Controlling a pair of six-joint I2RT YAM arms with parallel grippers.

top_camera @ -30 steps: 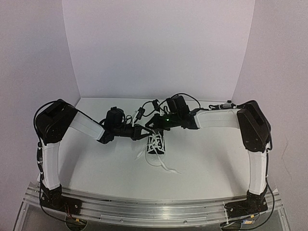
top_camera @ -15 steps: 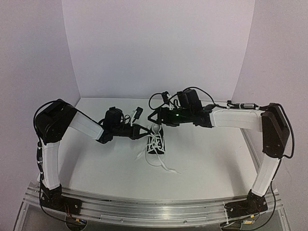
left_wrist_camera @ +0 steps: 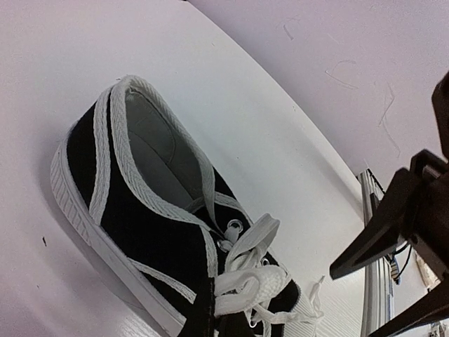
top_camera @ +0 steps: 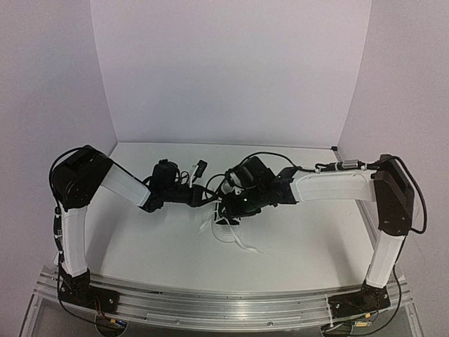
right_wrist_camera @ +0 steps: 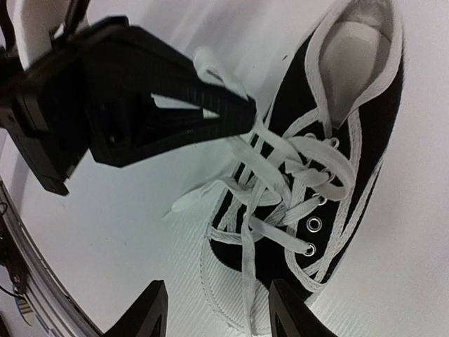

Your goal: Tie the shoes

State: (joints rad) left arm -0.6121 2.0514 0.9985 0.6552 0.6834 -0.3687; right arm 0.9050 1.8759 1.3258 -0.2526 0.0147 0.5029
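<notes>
The shoe point(top_camera: 225, 229) is a small black sneaker with a white toe cap, lying mid-table with its toe towards the arms' bases. Its opening and white lining show in the left wrist view point(left_wrist_camera: 140, 225). My left gripper point(top_camera: 212, 197) reaches in from the left, shut on a loop of white lace point(left_wrist_camera: 247, 286) beside the top eyelets; its tip point(right_wrist_camera: 247, 114) shows in the right wrist view. My right gripper point(right_wrist_camera: 219, 312) hangs open over the toe cap point(right_wrist_camera: 231, 288). A loose lace end point(right_wrist_camera: 245, 277) runs beneath its fingers. The crossed laces point(right_wrist_camera: 280, 189) lie loose.
One lace end point(top_camera: 246, 245) trails from the toe onto the white table point(top_camera: 302, 246). White backdrop walls point(top_camera: 231, 77) close off the back and sides. A metal rail point(top_camera: 210, 305) runs along the near edge. Cables loop above both wrists point(top_camera: 200, 168).
My right gripper has let go and opened. It drew back behind the shoe, then swung forward and down over the toe. The left gripper has barely moved and still holds the lace.
</notes>
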